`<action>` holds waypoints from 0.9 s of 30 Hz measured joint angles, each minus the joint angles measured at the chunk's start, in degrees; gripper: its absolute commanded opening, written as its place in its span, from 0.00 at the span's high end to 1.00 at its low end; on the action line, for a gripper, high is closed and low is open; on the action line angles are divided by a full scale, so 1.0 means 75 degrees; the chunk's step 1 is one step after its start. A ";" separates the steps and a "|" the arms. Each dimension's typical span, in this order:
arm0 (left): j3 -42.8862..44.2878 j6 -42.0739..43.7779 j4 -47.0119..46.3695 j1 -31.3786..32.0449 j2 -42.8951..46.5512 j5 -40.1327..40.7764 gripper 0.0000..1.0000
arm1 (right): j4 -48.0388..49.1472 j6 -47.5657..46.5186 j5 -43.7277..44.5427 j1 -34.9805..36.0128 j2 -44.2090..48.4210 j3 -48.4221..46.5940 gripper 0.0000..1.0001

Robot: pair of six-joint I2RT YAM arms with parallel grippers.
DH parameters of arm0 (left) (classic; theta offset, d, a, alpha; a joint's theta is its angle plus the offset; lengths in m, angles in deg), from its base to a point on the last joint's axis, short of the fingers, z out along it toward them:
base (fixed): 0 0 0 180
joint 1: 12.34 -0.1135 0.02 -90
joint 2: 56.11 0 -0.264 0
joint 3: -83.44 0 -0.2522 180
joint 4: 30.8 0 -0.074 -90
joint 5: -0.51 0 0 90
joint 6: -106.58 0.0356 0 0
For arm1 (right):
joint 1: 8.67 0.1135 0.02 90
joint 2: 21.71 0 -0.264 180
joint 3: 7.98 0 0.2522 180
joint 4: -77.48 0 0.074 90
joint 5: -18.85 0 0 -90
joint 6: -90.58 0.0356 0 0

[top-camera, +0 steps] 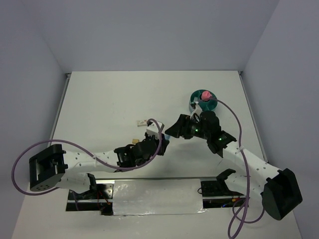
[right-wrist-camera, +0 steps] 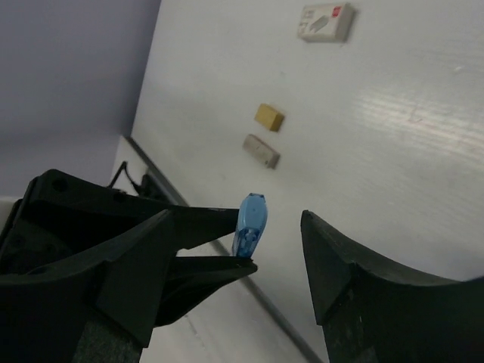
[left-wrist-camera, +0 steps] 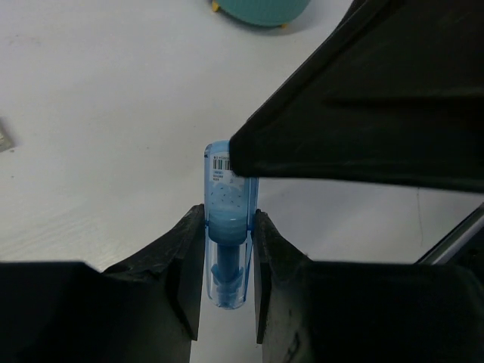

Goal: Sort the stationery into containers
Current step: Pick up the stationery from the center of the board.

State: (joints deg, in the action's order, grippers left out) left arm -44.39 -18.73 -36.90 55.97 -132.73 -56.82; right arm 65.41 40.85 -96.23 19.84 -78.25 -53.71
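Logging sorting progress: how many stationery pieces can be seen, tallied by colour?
Blue capsule, in the left gripper: 1
White block: 1
Tan block: 1
Beige block: 1
Pink piece in the teal tub: 1
Total visible: 5

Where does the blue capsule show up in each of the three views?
Top external: blue capsule just right of table centre, at the tip of the left gripper.
Left wrist: lower centre, clamped upright between the fingers.
Right wrist: centre, sticking out from dark fingers.
Shared landmark: the left gripper clamping it.
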 measured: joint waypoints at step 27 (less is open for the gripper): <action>0.0804 0.0361 0.2288 -0.0026 0.0589 -0.0373 0.01 | 0.0026 -0.1341 0.1067 -0.2299 -0.0434 -0.1539 1.00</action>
State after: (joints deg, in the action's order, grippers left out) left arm -38.36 -16.02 -19.74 55.78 -128.32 -59.62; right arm 65.61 30.80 -88.23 2.60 -81.50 -65.25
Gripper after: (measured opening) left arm 0.993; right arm 0.240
